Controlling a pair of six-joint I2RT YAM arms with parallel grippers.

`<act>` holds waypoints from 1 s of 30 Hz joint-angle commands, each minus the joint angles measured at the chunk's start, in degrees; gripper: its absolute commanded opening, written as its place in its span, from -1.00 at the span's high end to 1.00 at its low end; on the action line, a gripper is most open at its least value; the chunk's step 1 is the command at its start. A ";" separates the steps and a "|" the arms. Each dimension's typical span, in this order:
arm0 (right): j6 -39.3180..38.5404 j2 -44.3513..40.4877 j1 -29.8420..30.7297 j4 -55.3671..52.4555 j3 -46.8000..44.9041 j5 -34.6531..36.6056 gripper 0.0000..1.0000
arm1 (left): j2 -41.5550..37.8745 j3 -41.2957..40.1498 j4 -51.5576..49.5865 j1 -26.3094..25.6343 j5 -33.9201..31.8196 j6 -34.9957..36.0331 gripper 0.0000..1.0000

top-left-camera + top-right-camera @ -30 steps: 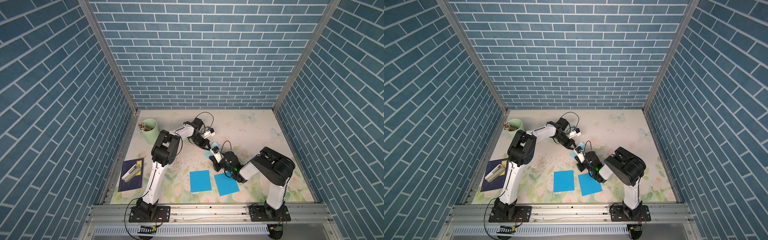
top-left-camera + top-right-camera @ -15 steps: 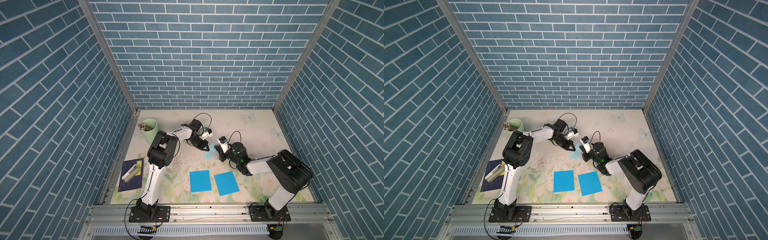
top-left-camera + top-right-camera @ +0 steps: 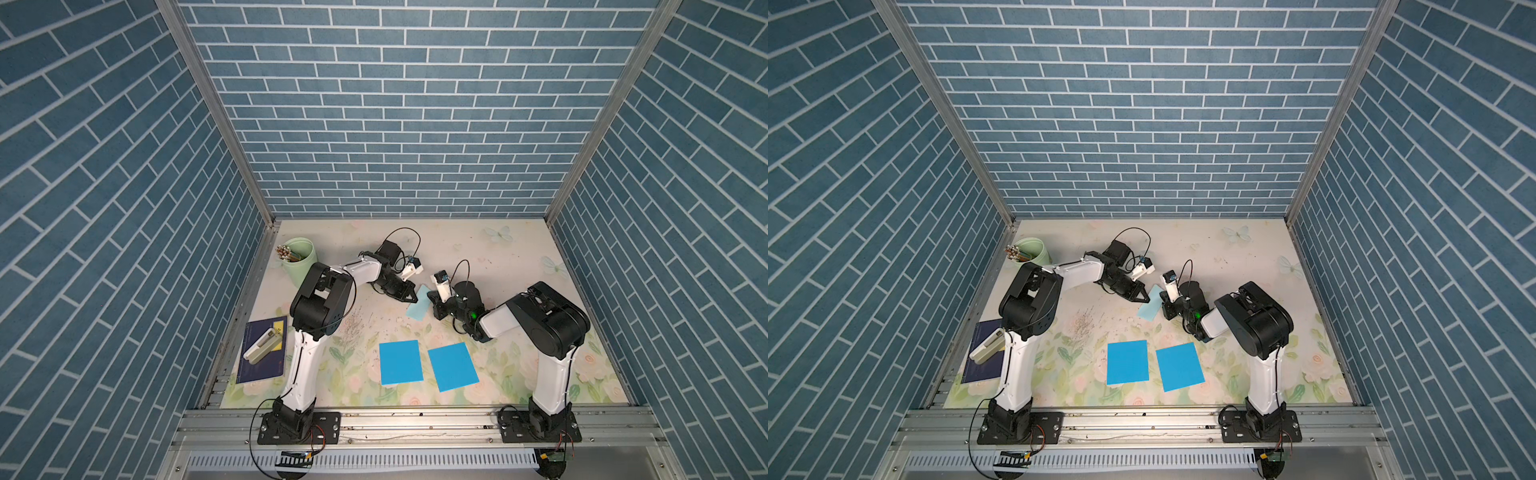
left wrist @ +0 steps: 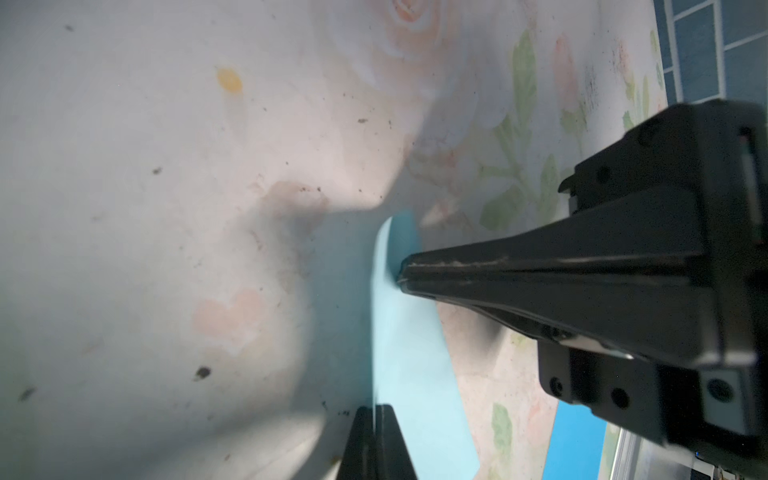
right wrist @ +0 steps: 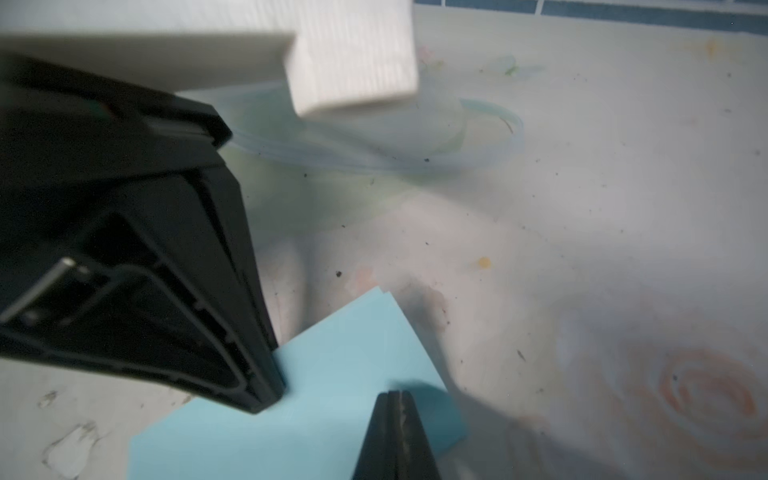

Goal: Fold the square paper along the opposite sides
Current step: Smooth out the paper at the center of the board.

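A pale blue square paper (image 3: 419,309) is held just off the flowered table (image 3: 498,257) near its middle, seen in both top views (image 3: 1149,311). My left gripper (image 4: 376,409) is shut on one edge of it; the sheet (image 4: 409,357) runs between its fingertips. My right gripper (image 5: 397,395) is shut on the paper (image 5: 332,374) near a far corner, where the sheet curls a little. The two grippers face each other over the paper with a gap between their tips, the left gripper (image 3: 414,299) reaching in from the left and the right gripper (image 3: 430,296) from the right.
Two bright blue sheets (image 3: 400,361) (image 3: 452,366) lie flat near the table's front edge. A green cup of pencils (image 3: 298,259) stands at the back left. A dark blue book (image 3: 268,365) with a white stapler (image 3: 262,344) on it lies at the front left.
The right arm's elbow swung outward and came back in, while its gripper stayed at the paper. The left gripper and the paper have shifted only slightly.
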 commanded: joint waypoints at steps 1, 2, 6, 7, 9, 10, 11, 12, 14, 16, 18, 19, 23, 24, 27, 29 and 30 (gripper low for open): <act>3.38 0.30 -0.24 -2.48 -0.32 3.94 1.00 | 4.00 -0.66 -2.70 0.91 -7.93 0.42 1.00; 3.56 0.25 -0.45 -3.23 -0.47 4.52 1.00 | 3.99 -0.63 -2.76 1.01 -7.99 0.42 1.00; 4.02 0.24 -1.75 -4.34 -1.41 6.19 1.00 | 3.74 -0.71 -2.67 1.23 -7.92 0.50 1.00; 4.13 0.25 -2.09 -4.82 -1.33 6.40 1.00 | 3.74 -0.80 -2.59 1.21 -7.90 0.50 1.00; 4.48 0.08 -2.93 -5.20 -1.33 6.38 1.00 | 3.65 -1.06 -2.58 1.21 -7.82 0.59 1.00; 4.66 -0.05 -3.42 -5.45 -1.35 6.38 1.00 | 3.58 -1.14 -2.51 1.21 -7.90 0.59 1.00; 4.74 -0.10 -3.81 -5.57 -1.25 6.21 1.00 | 3.56 -1.23 -2.49 1.21 -8.00 0.66 1.00; 4.83 -0.14 -4.08 -5.80 -1.18 6.03 1.00 | 3.41 -1.32 -2.49 1.25 -7.94 0.70 1.00; 4.76 -0.34 -4.90 -6.10 -1.02 5.55 1.00 | 3.21 -1.50 -2.41 1.22 -7.81 0.77 1.00; 4.09 -1.07 -5.70 -6.28 -1.06 5.28 1.00 | 3.02 -1.76 -2.36 1.21 -7.74 0.85 1.00; 2.15 -2.78 -6.23 -6.61 -0.83 5.15 1.00 | 2.94 -1.85 -2.41 1.09 -7.63 1.03 1.00; 0.46 -3.90 -6.22 -6.13 -0.82 5.15 1.00 | 2.97 -1.77 -2.56 0.97 -7.55 1.24 1.00; -1.91 -6.54 -3.87 1.84 -4.14 -0.29 1.00 | 3.79 -1.35 -2.78 0.33 -7.71 1.73 1.00; -2.69 -6.47 -2.66 2.73 -4.47 -0.44 1.00 | 4.05 -1.13 -2.98 0.26 -7.88 1.82 1.00; -3.08 -4.78 0.41 4.79 -4.34 -1.51 1.00 | 4.74 -0.52 -3.99 0.16 -8.20 2.25 1.00; -3.29 -3.14 2.07 4.54 -3.44 -0.74 1.00 | 4.53 -0.69 -3.91 0.12 -8.35 2.35 1.00; -3.34 -2.41 2.74 4.48 -3.05 -0.50 1.00 | 4.43 -0.71 -3.90 0.09 -8.49 2.33 1.00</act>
